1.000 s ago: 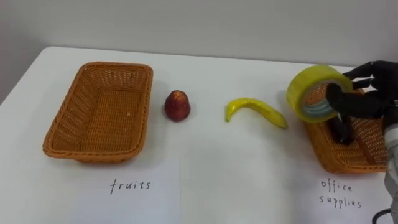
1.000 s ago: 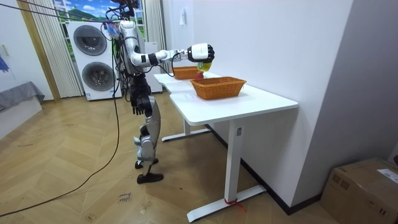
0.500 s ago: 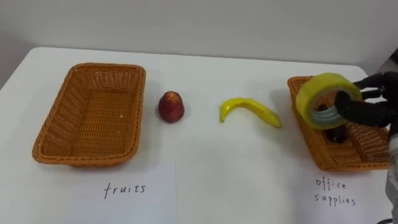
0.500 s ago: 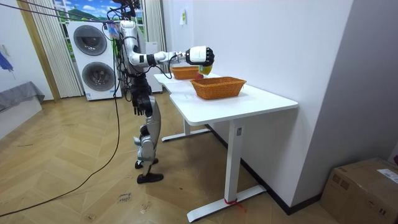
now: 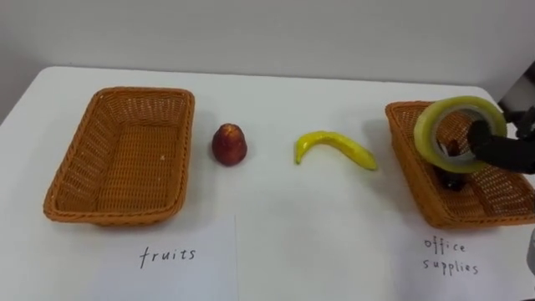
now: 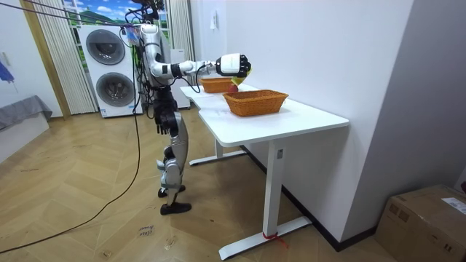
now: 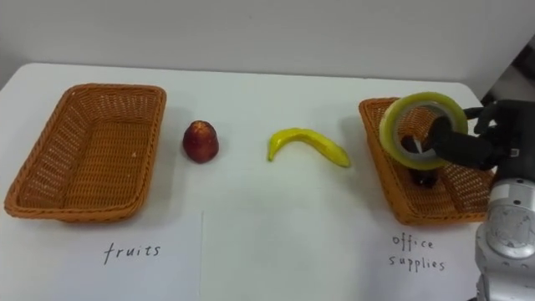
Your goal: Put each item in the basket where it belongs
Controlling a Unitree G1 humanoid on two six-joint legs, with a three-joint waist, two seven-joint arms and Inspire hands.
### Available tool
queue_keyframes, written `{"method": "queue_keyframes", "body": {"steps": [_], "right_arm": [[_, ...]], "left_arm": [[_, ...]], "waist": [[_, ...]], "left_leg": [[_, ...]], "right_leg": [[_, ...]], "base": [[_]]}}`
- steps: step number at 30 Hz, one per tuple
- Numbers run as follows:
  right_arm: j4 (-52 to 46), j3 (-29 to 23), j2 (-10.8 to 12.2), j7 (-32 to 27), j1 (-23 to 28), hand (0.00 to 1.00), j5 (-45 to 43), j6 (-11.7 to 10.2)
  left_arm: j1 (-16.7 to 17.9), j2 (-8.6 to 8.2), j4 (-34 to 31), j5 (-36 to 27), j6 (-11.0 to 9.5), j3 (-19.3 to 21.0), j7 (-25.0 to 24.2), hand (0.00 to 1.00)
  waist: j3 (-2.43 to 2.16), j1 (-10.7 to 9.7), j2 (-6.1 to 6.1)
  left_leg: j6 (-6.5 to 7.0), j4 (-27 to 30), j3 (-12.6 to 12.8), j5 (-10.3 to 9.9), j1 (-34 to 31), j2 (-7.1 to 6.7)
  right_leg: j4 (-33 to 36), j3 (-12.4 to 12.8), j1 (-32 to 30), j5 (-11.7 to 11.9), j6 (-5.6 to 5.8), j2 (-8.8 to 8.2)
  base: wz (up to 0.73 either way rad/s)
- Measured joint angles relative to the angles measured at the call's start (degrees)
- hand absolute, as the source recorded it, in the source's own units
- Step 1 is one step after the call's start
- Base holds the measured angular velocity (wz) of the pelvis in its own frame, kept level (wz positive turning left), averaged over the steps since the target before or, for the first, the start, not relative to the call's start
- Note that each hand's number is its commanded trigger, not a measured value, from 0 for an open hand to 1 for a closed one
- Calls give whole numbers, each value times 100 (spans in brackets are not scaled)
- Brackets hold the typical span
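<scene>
Yellow tape roll (image 7: 393, 130) is gripped by right robot hand (image 7: 468, 142), fingers curled through its hole, held above office-supplies basket (image 7: 389, 188). Banana (image 7: 305, 144) and red fruit (image 7: 201, 140) are seen lying on counter (image 7: 276, 242).

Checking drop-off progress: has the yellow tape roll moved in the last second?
Yes. The tape roll, held by the right robot hand, has moved right, from over the office-supplies basket's left rim to above its inside.

counter: white top (image 5: 284, 100), on white legs, set along the wall
paper: white sheets (image 5: 109, 267) with handwriting at the near edge
washing machines: two white ones (image 6: 109, 69), stacked, behind
floor: wooden herringbone (image 6: 87, 218)
cardboard box: on the floor (image 6: 426, 222), room view's right
</scene>
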Motion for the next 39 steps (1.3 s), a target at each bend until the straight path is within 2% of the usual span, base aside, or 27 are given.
{"method": "queue_keyframes", "body": {"steps": [12, 13, 16, 17, 19, 20, 27, 33, 39], "right_arm": [[21, -1, -59, -58, 139, 100, 141, 0], [21, -1, -70, -57, 145, 77, 140, 1], [21, -1, -72, -53, 146, 34, 121, 2], [21, -1, -72, -50, 146, 26, 120, 2], [21, -1, -73, -47, 146, 20, 120, 2], [21, 0, -73, -35, 146, 14, 121, 2], [18, -37, -102, -36, 150, 0, 98, 49], [18, -200, -105, -40, 150, 0, 96, 48], [18, -201, -105, -42, 151, 0, 97, 48]], "left_arm": [[8, -1, -100, 4, 9, -4, 11, 0], [9, -1, -131, 4, 12, -3, 15, 0], [9, -1, -170, 4, 15, 1, 16, 0], [9, -1, -170, 4, 16, 1, 16, 0], [11, -2, -168, 4, 34, 1, 15, 0], [11, -3, -168, 4, 45, 1, 15, 0], [10, -6, -168, 3, 52, 1, 13, 0], [25, -26, -152, 4, 47, 51, 14, 0], [26, -30, -156, 3, 48, 54, 14, 0]], "waist": [[8, -19, 43], [10, -32, 44], [15, -64, 35], [16, -76, 32], [14, -94, 29], [15, -105, 16], [10, -127, 12], [16, -107, -14], [42, -99, -51]], "left_leg": [[1, -1, 1, 0, -42, -3], [1, 0, 1, 1, -49, -4], [1, -4, 16, 0, -49, -4], [1, -7, 28, 0, -49, -3], [1, -11, 41, 0, -49, -2], [1, -12, 44, 0, -49, -2], [1, -20, 82, 0, -44, 2], [0, -56, 112, 0, 18, 4], [1, -58, 106, 0, 28, 4]], "right_leg": [[13, 7, -42, 1, 1, -1], [13, 9, -48, 1, 1, -1], [13, 20, -52, 0, 0, 1], [13, 22, -55, 0, 1, 2], [13, 26, -59, 0, 0, 2], [13, 28, -61, 1, 1, 2], [13, 102, -74, 0, 0, 10], [12, 151, -46, 1, 1, 19], [9, 150, -37, 1, 1, 20]], "base": [[0], [0], [0], [0], [0], [0], [-3], [-2], [0]]}}
